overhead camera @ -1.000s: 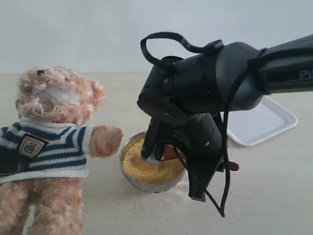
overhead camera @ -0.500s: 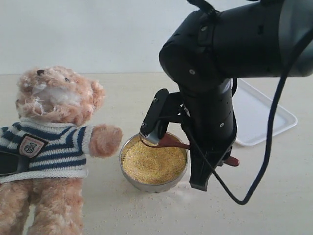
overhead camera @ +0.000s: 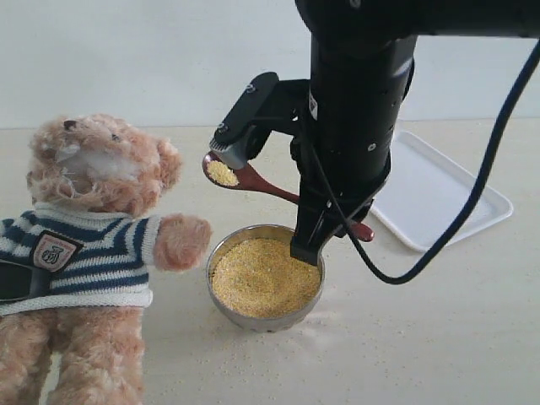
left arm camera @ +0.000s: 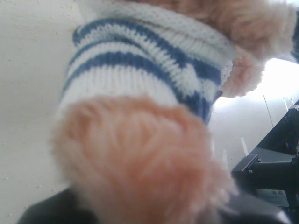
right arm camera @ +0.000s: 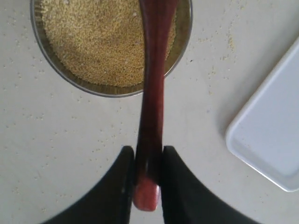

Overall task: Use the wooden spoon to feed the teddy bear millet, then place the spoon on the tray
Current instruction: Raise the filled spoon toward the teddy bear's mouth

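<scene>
Seen from the exterior, the wooden spoon (overhead camera: 266,187) was held above the steel bowl (overhead camera: 253,321), its end, laden with millet (overhead camera: 222,173), aimed at the teddy bear (overhead camera: 93,219), handle slanting down and away. Only the right wrist view showed the right gripper (right arm camera: 148,157) clamped on the handle end; the left gripper was closed on the teddy bear.

Beige table (overhead camera: 439,337), bowl (overhead camera: 253,321), tray (overhead camera: 439,202), teddy bear (overhead camera: 93,245)

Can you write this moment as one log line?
right gripper: shut on wooden spoon; millet: in spoon, above bowl; teddy bear: not yet fed; tray: no spoon
</scene>
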Tool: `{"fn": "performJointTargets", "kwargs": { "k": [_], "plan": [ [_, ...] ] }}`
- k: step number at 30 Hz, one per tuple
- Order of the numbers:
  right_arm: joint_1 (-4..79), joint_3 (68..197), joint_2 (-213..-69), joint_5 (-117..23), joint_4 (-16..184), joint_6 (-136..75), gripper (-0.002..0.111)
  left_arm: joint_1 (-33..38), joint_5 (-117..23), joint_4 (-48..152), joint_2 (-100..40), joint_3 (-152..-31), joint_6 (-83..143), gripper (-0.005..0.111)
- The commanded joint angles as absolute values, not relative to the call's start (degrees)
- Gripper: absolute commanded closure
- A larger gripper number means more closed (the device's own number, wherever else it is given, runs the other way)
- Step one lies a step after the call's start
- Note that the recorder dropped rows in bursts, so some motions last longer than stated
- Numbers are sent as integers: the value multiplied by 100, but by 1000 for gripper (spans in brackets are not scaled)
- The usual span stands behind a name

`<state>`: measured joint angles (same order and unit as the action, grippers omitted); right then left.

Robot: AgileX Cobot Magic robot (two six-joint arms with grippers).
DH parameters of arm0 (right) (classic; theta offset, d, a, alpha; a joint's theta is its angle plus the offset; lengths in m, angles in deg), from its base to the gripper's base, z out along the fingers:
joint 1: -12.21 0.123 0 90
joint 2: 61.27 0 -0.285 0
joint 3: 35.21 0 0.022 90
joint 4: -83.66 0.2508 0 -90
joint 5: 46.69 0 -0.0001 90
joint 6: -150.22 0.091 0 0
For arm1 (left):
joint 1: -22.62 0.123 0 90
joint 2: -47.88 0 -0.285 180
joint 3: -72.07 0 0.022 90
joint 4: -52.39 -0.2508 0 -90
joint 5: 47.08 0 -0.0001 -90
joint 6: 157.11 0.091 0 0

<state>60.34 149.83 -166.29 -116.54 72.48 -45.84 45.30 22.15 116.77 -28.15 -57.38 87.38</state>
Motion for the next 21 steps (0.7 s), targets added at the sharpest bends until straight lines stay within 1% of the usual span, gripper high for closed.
{"fn": "performJointTargets", "kwargs": {
  "k": [1, 11, 21],
  "plan": [
    [6020, 15138, -16507, -11665, 7302, -4690, 108, 4544, 2289, 11810, -2761, -5725, 8758, 102],
    [6087, 15166, -16225, -11665, 7794, -4787, 108, 4544, 2289, 11810, -2761, -5725, 8758, 102],
    [6805, 15166, -16167, -11665, 7892, -4675, 108, 4544, 2289, 11810, -2761, -5725, 8758, 102]
  ]
}}
